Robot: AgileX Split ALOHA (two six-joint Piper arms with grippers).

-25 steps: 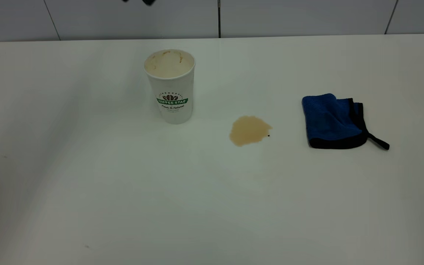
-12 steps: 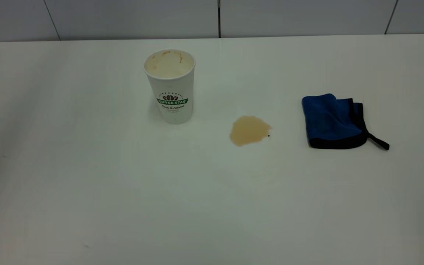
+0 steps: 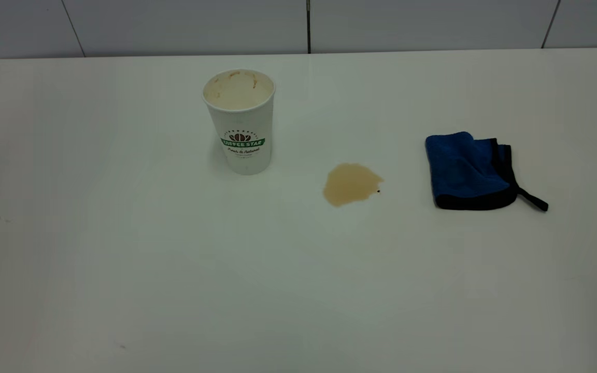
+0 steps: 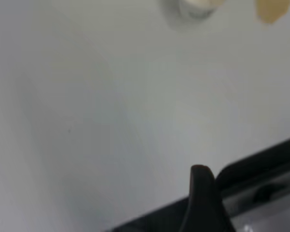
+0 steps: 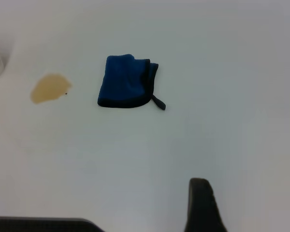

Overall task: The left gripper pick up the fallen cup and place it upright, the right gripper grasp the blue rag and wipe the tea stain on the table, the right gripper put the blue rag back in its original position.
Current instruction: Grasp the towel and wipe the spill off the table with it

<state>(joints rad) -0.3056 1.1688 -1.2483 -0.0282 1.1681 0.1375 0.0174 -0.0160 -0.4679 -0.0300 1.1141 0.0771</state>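
Three items on white table (image 3: 122, 259): cup (image 3: 241, 122) upright far left, tea stain (image 3: 351, 183) centre, blue rag (image 3: 467, 171) right, untouched, long axis near-to-far. Right gripper (image 5: 203, 205) nearer rag, above, well apart; finger spread: cannot tell. Left gripper (image 4: 203, 200) withdrawn left; cannot tell.

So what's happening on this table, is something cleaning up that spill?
Not yet. The tall white paper cup with the green logo already stands upright on the glossy white table. The light-brown tea puddle beside it is unwiped, and the folded royal-blue rag with black edging lies untouched farther along. Nothing is holding anything. Only one fingertip of the left end effector and one of the right end effector show, each well back from the objects.
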